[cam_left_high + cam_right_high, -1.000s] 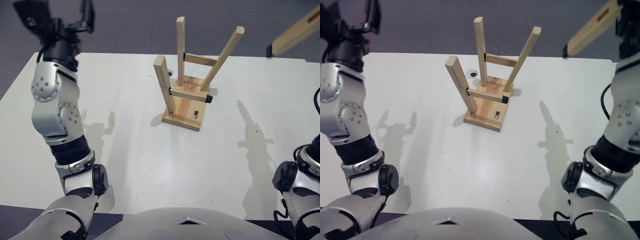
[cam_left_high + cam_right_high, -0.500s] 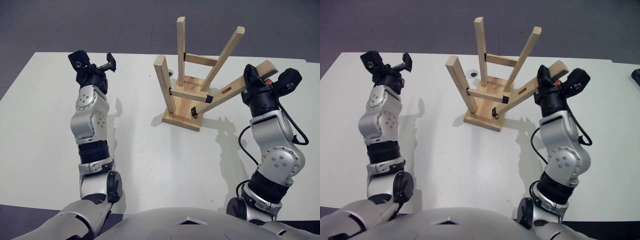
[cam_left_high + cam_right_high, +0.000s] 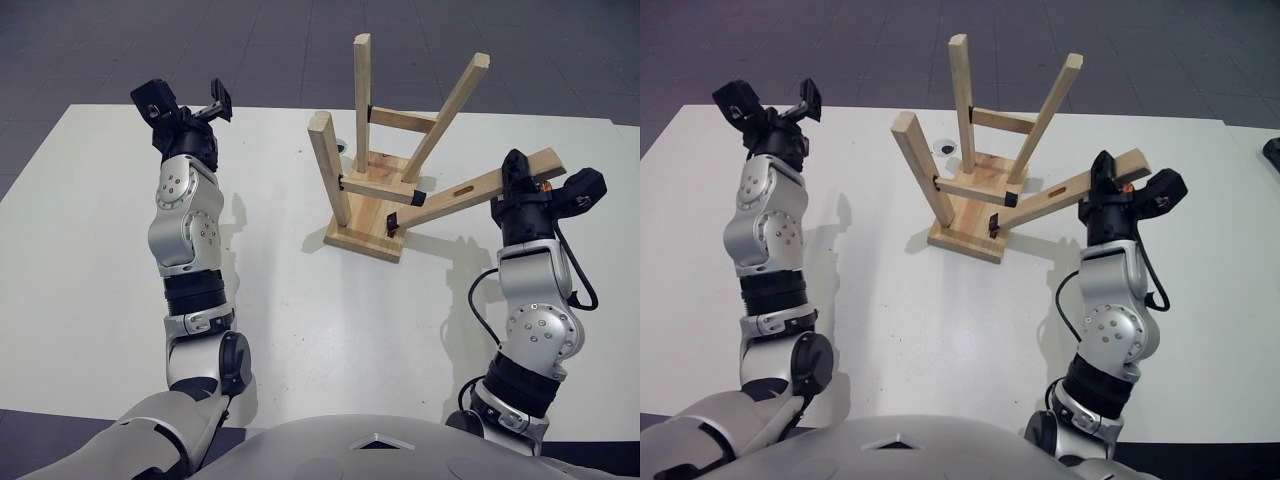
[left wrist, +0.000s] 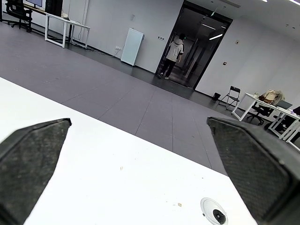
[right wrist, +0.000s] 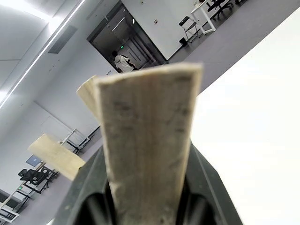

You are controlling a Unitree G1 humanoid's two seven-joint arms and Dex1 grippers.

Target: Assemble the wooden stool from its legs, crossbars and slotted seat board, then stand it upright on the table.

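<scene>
A: Where is the stool?
B: On the white table [image 3: 300, 330], the stool [image 3: 385, 170] rests inverted, three legs up.
A: And the grippers?
B: The right gripper [image 3: 520, 185] pinches the fourth leg [image 3: 465, 190], lower end at the seat board [image 3: 368, 238]; the left gripper [image 3: 187, 100] hovers spread, well apart.

A white table [image 3: 300, 330] carries the part-built stool [image 3: 380, 190], which rests upside down on its slotted seat board [image 3: 360, 225] with three legs [image 3: 361, 90] pointing up. A small round grommet [image 3: 946, 149] sits in the tabletop just behind it.
</scene>
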